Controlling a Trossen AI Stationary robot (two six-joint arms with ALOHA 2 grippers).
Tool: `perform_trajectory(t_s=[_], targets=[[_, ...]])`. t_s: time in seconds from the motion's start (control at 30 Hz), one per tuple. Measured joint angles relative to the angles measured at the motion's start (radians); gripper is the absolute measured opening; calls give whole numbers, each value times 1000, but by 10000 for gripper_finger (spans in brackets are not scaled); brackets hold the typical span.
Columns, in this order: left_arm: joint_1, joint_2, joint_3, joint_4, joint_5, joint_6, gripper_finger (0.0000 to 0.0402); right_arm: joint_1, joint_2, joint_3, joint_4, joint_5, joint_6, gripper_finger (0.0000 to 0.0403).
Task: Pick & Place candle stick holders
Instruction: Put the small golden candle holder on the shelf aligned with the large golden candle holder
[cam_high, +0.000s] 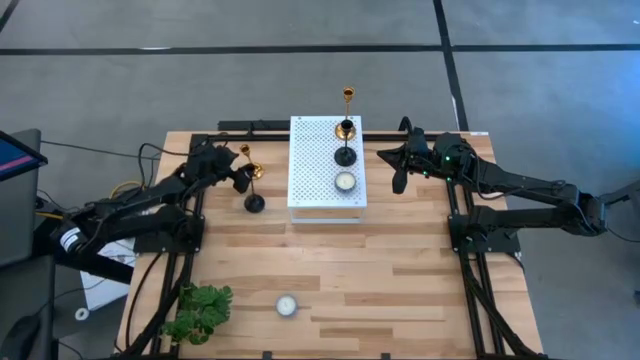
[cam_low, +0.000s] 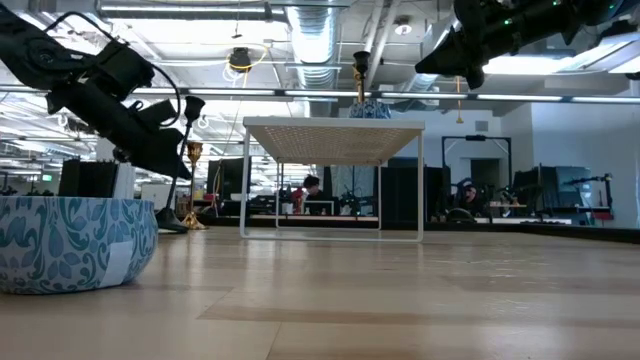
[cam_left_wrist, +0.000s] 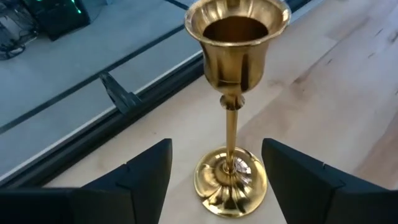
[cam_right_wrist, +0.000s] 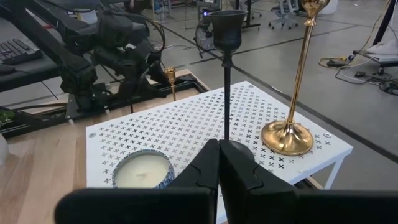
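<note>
A shiny gold holder (cam_left_wrist: 231, 93) stands upright on its round base on the wooden table, left of the white perforated stand (cam_high: 312, 150). My left gripper (cam_left_wrist: 216, 155) is open, with one finger on either side of the holder's base and apart from it. A black holder (cam_high: 254, 203) stands on the table just nearer. On the stand, a black holder (cam_right_wrist: 226, 74) and a tall gold holder (cam_right_wrist: 292, 93) stand upright. My right gripper (cam_right_wrist: 219, 146) is shut and empty, off the stand's right side, pointing at the black holder.
A candle in a tin (cam_right_wrist: 144, 169) sits on the stand's near end. Another candle (cam_high: 287, 306) and a green leafy plant (cam_high: 200, 312) are near the table's front edge. A blue-patterned bowl (cam_low: 70, 245) shows close in the low view.
</note>
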Motion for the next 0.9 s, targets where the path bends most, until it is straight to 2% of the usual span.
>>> perform_trajectory(t_s=[0.33,0.57,0.7,0.9], targets=[[0,185,0,165,0,-29,250,0,0,0,0,0,15,0],[0,252,0,274,0,-29,239,0,0,0,0,0,15,0],[0,258,0,273,-2,-29,197,0,0,0,0,0,16,0],[0,258,0,273,-6,-29,93,0,0,0,0,0,16,0]])
